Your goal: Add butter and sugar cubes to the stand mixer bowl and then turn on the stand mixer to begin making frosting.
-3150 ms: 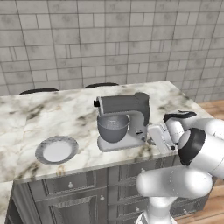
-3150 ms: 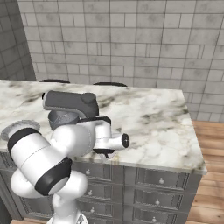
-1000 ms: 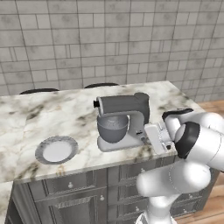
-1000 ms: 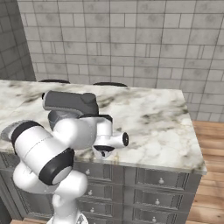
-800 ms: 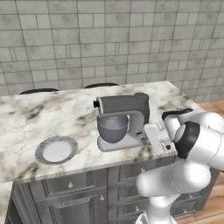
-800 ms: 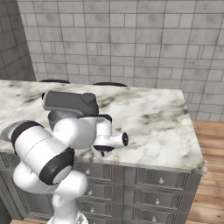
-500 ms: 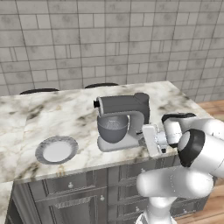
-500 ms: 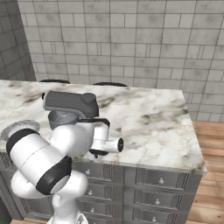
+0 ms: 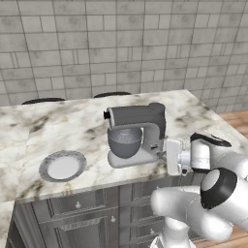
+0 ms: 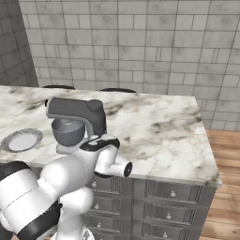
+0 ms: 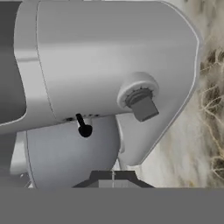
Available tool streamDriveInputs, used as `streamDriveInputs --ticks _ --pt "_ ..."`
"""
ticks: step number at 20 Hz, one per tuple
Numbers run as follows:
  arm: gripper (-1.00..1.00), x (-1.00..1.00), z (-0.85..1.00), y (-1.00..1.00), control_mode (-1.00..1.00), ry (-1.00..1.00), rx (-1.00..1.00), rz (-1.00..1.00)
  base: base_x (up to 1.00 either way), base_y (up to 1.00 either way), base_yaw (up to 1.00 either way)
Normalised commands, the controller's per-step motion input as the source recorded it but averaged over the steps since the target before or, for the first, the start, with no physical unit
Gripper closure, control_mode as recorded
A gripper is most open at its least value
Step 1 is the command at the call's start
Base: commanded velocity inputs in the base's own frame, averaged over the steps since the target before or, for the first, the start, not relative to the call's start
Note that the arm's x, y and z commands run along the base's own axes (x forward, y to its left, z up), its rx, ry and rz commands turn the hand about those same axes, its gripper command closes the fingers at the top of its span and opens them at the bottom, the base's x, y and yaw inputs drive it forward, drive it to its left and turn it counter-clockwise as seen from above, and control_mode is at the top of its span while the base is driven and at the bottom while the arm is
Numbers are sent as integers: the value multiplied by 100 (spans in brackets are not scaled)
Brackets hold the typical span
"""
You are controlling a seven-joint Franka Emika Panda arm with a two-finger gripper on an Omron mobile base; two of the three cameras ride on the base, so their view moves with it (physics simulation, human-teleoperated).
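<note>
The grey stand mixer [image 9: 137, 130] stands on the marble counter with its dark head down over the stand mixer bowl [image 9: 125, 142]. My gripper [image 9: 164, 152] is at the mixer's right side, close against its column. In the hand view my gripper [image 11: 113, 176] is shut with nothing between its tips. It points at the mixer [image 11: 109, 61] from close by, below a round dial knob [image 11: 140, 101] and a small black lever [image 11: 82, 127], with the bowl [image 11: 70, 153] behind. From the right, the mixer [image 10: 75, 112] and bowl [image 10: 67, 131] stand past my arm. The butter and sugar cubes are hidden or out of view.
A flat round grey plate [image 9: 62, 166] lies on the counter left of the mixer, near the front edge; it also shows as the plate [image 10: 21, 139]. Bare marble counter [image 10: 159, 131] stretches to the right of the mixer. A tiled wall runs behind.
The hand has edged slightly right, away from the mixer's side, and the forearm has dropped a little. The fingers have stayed shut.
</note>
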Motion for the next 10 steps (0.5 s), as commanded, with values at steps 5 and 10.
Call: streamDriveInputs --ticks 5,10 --pt "100 0 65 -31 -100 0 -6 -25 0 0 0" --pt "100 -13 49 -17 -100 2 -20 -12 0 0 0"
